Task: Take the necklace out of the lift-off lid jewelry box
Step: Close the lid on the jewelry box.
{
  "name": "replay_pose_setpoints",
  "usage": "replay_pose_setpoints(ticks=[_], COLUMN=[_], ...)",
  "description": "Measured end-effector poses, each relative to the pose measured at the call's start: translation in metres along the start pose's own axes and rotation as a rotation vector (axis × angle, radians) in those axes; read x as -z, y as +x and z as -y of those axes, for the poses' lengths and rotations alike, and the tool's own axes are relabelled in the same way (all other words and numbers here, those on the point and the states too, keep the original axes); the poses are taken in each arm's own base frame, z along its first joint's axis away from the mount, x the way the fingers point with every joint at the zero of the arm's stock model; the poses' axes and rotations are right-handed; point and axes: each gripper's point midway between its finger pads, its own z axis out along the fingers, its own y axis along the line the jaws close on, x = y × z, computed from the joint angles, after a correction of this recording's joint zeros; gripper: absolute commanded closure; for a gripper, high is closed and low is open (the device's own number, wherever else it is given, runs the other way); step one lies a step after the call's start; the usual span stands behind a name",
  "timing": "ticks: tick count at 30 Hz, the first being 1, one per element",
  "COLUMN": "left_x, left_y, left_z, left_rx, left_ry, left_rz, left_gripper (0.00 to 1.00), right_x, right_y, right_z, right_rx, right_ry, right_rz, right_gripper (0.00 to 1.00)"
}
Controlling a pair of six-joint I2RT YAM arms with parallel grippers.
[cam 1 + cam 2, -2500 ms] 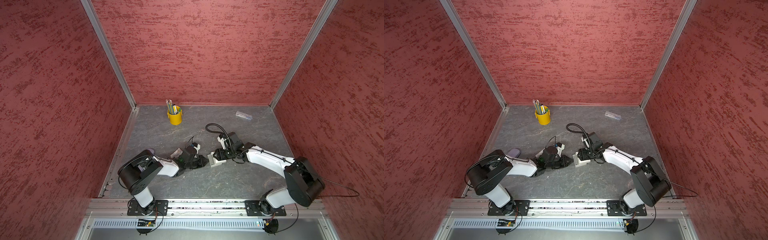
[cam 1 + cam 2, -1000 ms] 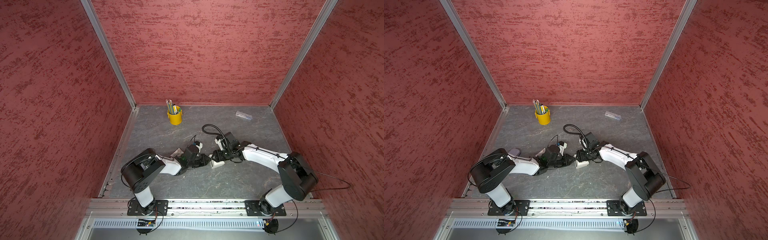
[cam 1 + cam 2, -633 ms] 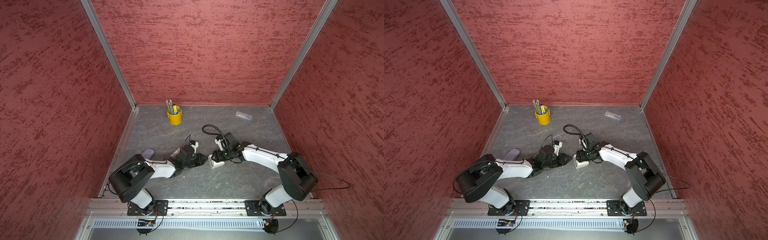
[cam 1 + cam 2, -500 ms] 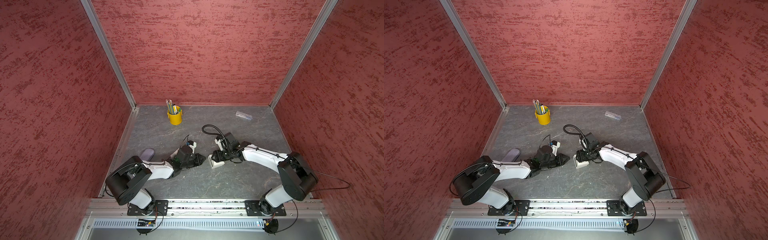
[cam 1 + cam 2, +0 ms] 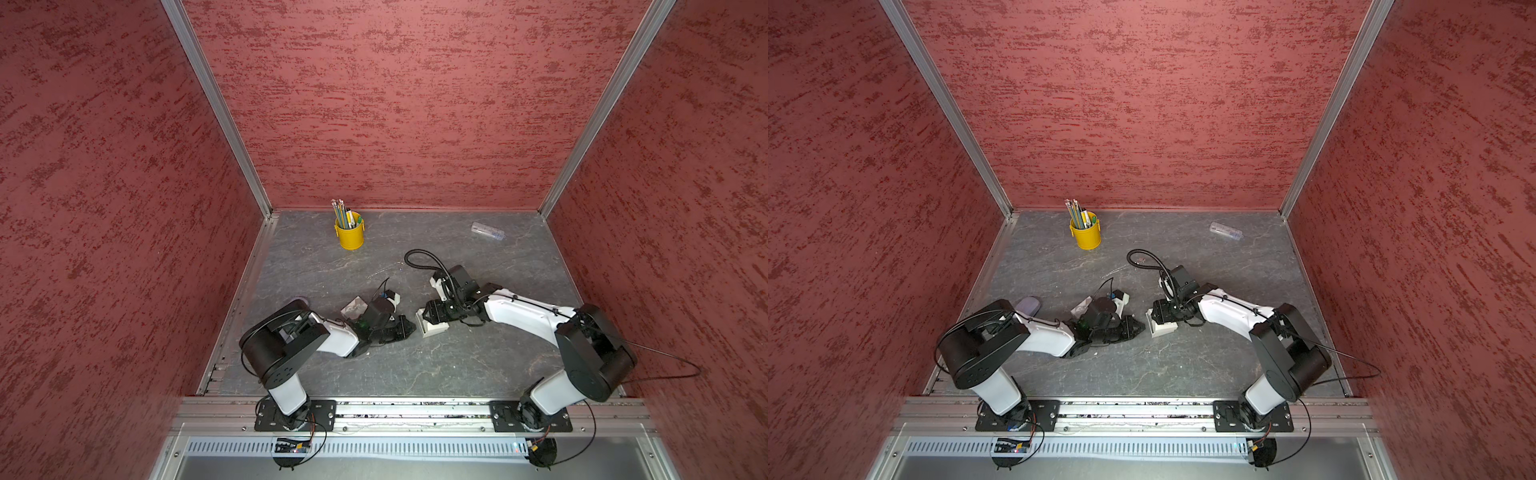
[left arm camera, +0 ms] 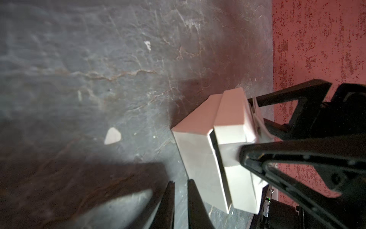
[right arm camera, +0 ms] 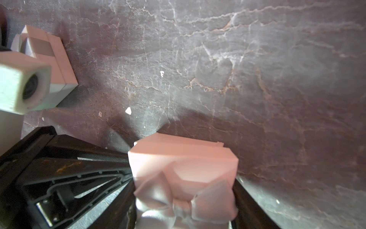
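The right wrist view shows the small white cardboard jewelry box (image 7: 183,170) clamped between the right gripper (image 7: 184,190) fingers, its lid on, so the necklace is unseen. In a top view the box (image 5: 432,328) lies at table centre. The left gripper (image 6: 181,200), at the box's 9 o'clock, has its tips nearly together, pinching nothing. Both arms reach low.

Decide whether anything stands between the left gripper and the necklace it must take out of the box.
Yes: the jewelry box itself. It looks closed, so the necklace is hidden inside. The right gripper clamps the box. Only bare table lies between the left gripper and the box.
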Motion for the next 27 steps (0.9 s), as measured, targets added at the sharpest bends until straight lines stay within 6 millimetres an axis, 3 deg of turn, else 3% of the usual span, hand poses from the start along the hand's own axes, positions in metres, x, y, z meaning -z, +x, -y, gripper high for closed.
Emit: replay_pose_setpoints(ticks=[5, 27], left_x=[-0.003, -0.015], left_y=[-0.007, -0.003], left_z=[0.012, 0.004], left_rx=[-0.009, 0.002], left_ry=[0.030, 0.001], left_rz=[0.009, -0.024], left_gripper=[0.86, 0.86], right_x=[0.000, 0.000], right_y=[0.000, 0.001], right_z=[-0.001, -0.004], right_rx=[-0.007, -0.002], right_ry=[-0.004, -0.001], right_rz=[0.007, 0.017], right_gripper=[0.32, 0.26])
